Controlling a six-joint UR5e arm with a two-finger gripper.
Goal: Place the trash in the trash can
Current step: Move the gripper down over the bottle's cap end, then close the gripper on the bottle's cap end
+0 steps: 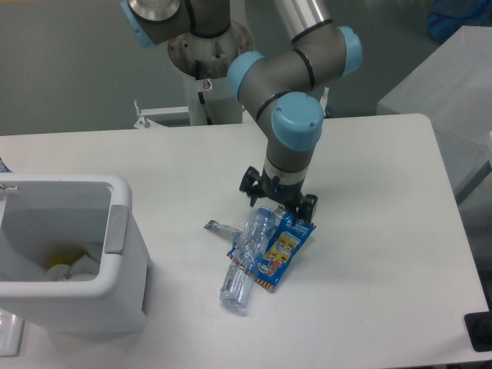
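On the white worktop [369,231], the tool [277,201] hangs spread over the upper end of the crushed bottle [247,257]; the blue wrapper [282,247] lies against the bottle, the foil scrap [217,226] just beside it, the white bin [115,254] well apart.

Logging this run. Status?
Pincer open, low over bottle and wrapper. Foil scrap beside them. Bin at left, nothing blocking.

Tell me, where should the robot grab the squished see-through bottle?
Probably around the middle of the crushed clear bottle, coming straight down from above. It lies flat on the table, long and narrow, its upper part over the blue snack wrapper, so fingers closing across its narrow width should fit. The end effector hovers at its upper end.
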